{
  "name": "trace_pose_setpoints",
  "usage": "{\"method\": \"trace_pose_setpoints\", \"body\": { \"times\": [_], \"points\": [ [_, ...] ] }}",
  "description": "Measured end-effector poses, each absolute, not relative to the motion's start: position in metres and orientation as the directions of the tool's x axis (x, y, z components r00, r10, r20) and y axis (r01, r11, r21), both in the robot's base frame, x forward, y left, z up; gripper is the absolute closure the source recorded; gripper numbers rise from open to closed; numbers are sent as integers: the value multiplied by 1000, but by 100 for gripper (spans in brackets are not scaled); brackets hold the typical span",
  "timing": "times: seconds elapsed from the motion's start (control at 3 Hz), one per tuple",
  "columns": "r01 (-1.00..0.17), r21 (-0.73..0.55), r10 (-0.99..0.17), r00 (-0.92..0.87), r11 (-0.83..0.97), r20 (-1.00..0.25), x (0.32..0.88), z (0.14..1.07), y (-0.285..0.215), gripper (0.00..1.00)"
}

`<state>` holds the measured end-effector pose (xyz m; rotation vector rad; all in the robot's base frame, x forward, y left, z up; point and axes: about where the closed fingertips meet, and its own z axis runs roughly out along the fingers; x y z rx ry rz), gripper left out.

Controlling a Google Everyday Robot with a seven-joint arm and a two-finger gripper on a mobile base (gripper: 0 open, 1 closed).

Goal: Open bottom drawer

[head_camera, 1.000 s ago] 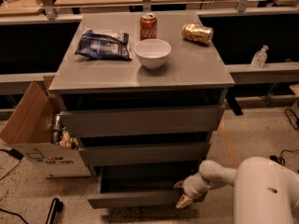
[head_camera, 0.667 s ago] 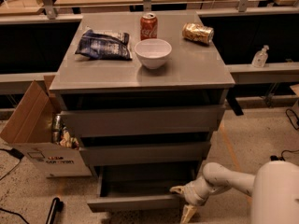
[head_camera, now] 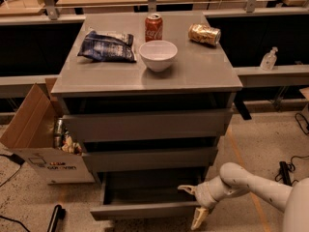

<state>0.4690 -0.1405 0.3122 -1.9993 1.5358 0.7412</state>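
step: pull-out paused | bottom drawer (head_camera: 145,210) lowest of three, partly out, grey inside showing | hand (head_camera: 192,204) at its right front corner, fingers spread, straddling panel end | next: probably close the fingers behind the drawer's front panel

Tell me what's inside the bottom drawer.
The bottom drawer shows a bare grey floor; its back, under the cabinet, is hidden. End effector sits at its right front corner.
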Motion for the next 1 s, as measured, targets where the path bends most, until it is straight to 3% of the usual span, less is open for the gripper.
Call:
{"method": "trace_pose_setpoints", "body": {
  "times": [0.33,1.0],
  "points": [
    [-975,-60,-694,194,-213,-693,492,318,-139,28],
    [-995,0,-732,72,-98,-677,536,287,-126,74]
  ]
}}
